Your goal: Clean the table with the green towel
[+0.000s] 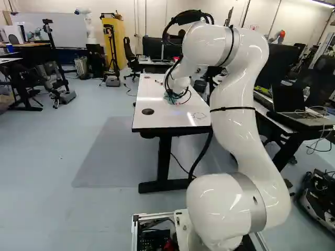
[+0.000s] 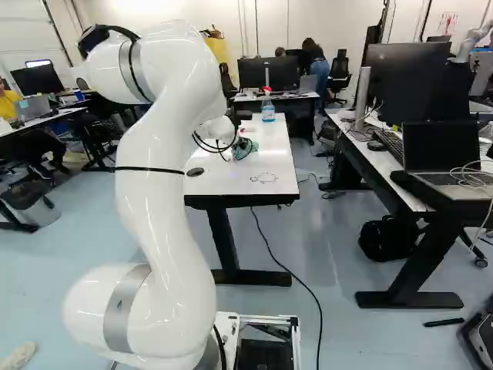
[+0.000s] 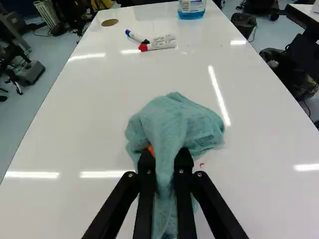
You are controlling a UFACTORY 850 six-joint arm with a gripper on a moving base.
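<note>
Pinching the green towel (image 3: 172,119) from both sides, the tool (image 3: 165,155) should next sweep over the red mark (image 3: 201,165) just beside the towel.

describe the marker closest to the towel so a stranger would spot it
On the white table, past the towel in the gripper, lies a small group of markers, short of the bottle. Pick the red-capped one; its neighbours have a blue cap and a black cap.
</note>
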